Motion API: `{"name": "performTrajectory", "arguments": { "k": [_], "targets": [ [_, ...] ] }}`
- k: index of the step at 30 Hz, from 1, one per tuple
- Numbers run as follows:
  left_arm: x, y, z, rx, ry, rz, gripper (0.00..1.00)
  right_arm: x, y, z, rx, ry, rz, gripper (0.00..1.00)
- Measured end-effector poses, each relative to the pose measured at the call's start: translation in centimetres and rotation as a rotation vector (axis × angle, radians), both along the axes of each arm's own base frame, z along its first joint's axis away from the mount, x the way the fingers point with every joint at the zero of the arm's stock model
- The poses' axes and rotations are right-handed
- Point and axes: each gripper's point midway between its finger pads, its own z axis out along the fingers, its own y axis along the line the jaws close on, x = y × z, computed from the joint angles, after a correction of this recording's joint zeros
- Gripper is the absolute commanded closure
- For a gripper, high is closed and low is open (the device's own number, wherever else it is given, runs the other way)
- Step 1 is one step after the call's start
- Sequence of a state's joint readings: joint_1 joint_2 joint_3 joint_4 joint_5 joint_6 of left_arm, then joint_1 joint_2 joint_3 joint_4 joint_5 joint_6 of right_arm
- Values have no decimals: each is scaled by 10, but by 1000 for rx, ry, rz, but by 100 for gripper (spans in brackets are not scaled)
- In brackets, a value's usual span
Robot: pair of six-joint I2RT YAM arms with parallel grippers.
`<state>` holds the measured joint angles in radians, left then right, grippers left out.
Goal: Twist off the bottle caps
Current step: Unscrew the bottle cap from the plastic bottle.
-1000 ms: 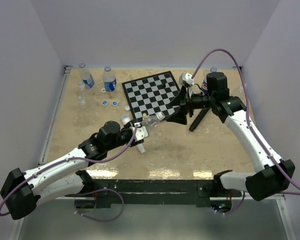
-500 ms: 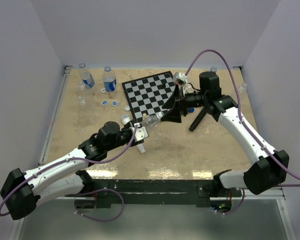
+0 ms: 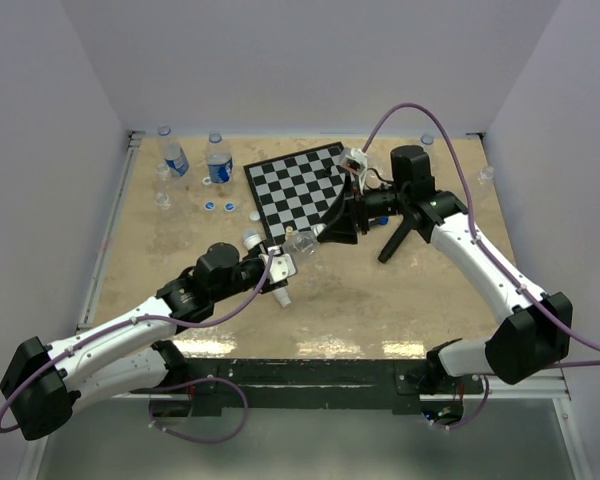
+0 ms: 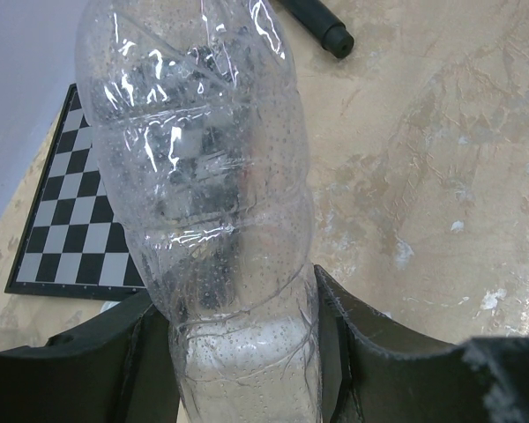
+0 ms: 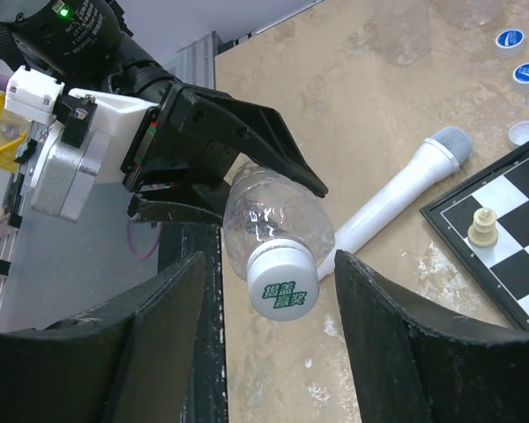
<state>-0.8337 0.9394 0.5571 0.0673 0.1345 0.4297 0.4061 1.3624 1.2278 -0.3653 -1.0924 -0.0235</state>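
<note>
My left gripper point(image 3: 286, 262) is shut on the body of a clear, unlabelled bottle point(image 3: 300, 243) and holds it tilted above the table, neck pointing to the right arm. The bottle fills the left wrist view point(image 4: 220, 203) between the black fingers point(image 4: 379, 352). Its white cap point(image 5: 282, 284) with green print is on the neck. My right gripper point(image 3: 332, 229) is open, with one jaw on each side of the cap and a gap on both sides point(image 5: 271, 264). Loose blue caps point(image 3: 210, 206) lie at the back left.
A chessboard point(image 3: 302, 190) lies at the back centre with a pale chess piece point(image 5: 483, 227) on it. A black microphone point(image 3: 398, 240) lies right of it. A white microphone point(image 5: 397, 194) lies under the held bottle. Two blue-labelled bottles point(image 3: 218, 160) stand at the back left.
My right gripper has moved slightly left at the held bottle's cap, and its open jaws have drawn closer together. The left arm and bottle have stayed still.
</note>
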Motion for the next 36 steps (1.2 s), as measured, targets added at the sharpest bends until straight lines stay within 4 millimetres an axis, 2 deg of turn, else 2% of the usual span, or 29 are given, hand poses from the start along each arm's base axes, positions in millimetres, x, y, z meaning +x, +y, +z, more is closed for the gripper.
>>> {"name": "performTrajectory", "arguments": {
  "k": [2, 4, 7, 12, 14, 19, 22, 24, 27, 29, 31, 32, 35, 36],
  "targets": [
    [0, 0, 0, 0, 0, 0, 89, 0, 0, -2, -2, 6, 1, 44],
    [0, 0, 0, 0, -1, 0, 90, 1, 1, -3, -4, 9, 2, 56],
    [0, 0, 1, -3, -3, -1, 90, 1, 1, -4, -6, 4, 3, 83],
    [-1, 1, 0, -1, -4, -5, 90, -1, -1, -8, -15, -25, 25, 98],
    [-3, 1, -3, 6, -5, -13, 90, -4, -3, -12, -36, -70, 63, 100],
    [-4, 2, -9, 30, -13, -28, 90, -6, -11, -37, -125, -337, 256, 100],
    [-10, 4, -21, 61, 19, -48, 90, -9, -18, -62, -177, -586, 401, 100],
    [-14, 4, -27, 72, 40, -66, 90, -13, -23, -72, -199, -774, 493, 100],
    [-15, 0, -24, 55, 39, -78, 90, -14, -24, -65, -185, -968, 568, 100],
    [-14, -1, -21, 45, 31, -78, 90, -13, -23, -60, -171, -1036, 591, 100],
    [-14, -1, -20, 43, 29, -78, 91, -14, -22, -58, -157, -1063, 605, 91],
    [-14, -1, -20, 42, 29, -79, 91, -15, -22, -57, -149, -1068, 607, 81],
    [-16, -3, -20, 36, 33, -89, 91, -19, -22, -55, -131, -1061, 594, 42],
    [-17, -4, -19, 31, 34, -97, 91, -22, -23, -54, -126, -1041, 578, 33]
  ]
}}
